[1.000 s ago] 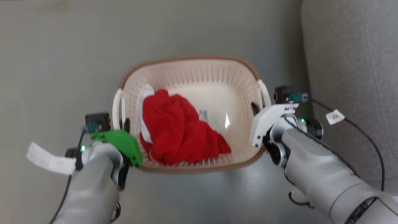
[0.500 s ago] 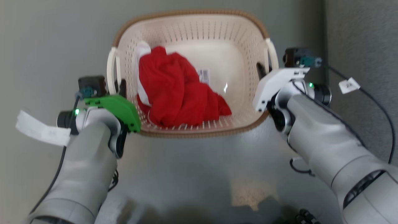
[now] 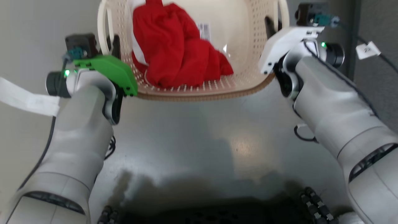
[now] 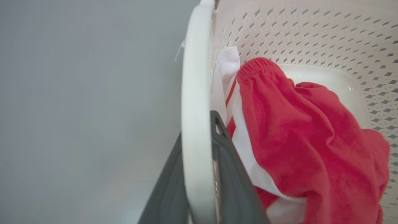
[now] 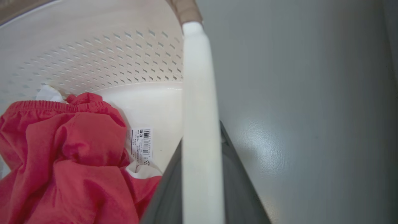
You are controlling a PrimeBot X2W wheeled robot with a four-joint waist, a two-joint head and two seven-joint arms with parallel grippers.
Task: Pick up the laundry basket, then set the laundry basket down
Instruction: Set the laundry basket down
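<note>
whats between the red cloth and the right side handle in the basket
A white barcode sticker on the bare floor of the cream-white perforated plastic laundry basket, seen in the right wrist view.

This is looking like a home: a cream perforated plastic laundry basket (image 3: 202, 93) is holding crumpled red clothing (image 3: 174, 53) above glossy grey flooring (image 3: 192, 130), grey fabric upholstery (image 3: 382, 21) to its right.
</note>
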